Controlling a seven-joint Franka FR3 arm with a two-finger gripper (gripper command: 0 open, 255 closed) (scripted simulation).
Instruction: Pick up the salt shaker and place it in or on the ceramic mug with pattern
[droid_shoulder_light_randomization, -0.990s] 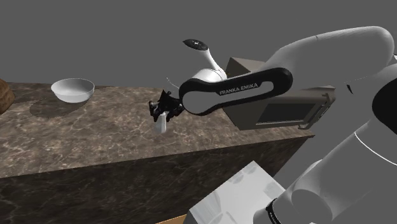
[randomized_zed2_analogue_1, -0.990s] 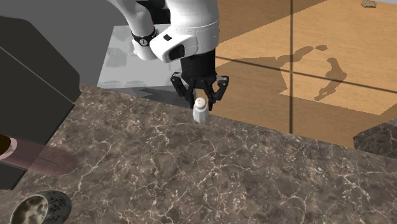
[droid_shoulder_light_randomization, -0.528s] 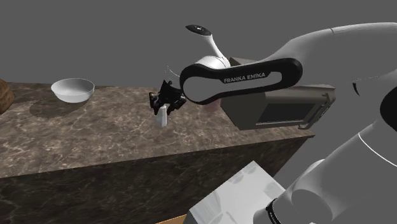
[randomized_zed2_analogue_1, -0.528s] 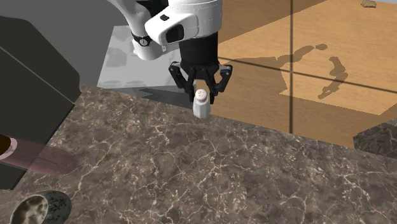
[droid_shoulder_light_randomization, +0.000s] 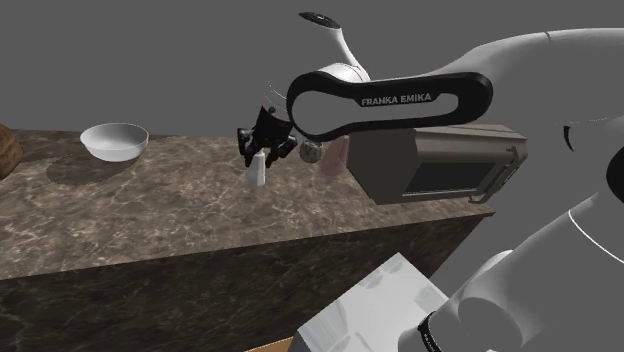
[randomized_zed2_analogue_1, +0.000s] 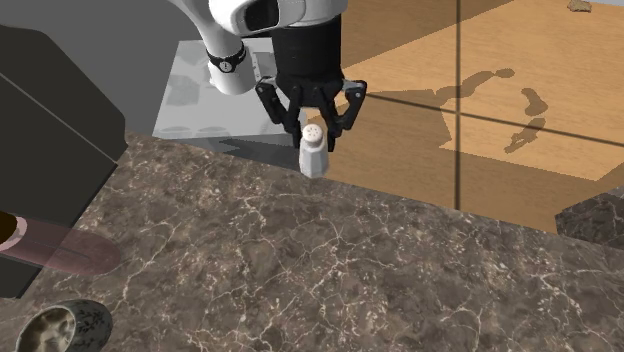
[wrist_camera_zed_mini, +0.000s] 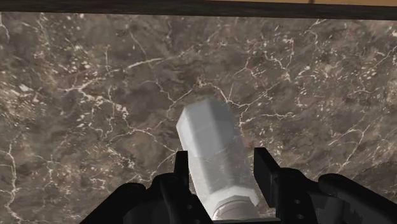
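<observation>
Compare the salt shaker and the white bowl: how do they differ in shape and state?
The salt shaker is tall, narrow and faceted; the bowl is wide, round and open. The salt shaker is clasped between the fingers; the bowl sits free on the dark veined counter, off to the shoulder view's left. Both look pale white.

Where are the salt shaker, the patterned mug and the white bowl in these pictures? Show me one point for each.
salt shaker (randomized_zed2_analogue_1: 314, 158), second exterior view, on its white body under the cap.
mug (randomized_zed2_analogue_1: 88, 319), second exterior view, on its dark patterned side.
bowl (droid_shoulder_light_randomization: 114, 152), shoulder view, on its white outer wall.
</observation>
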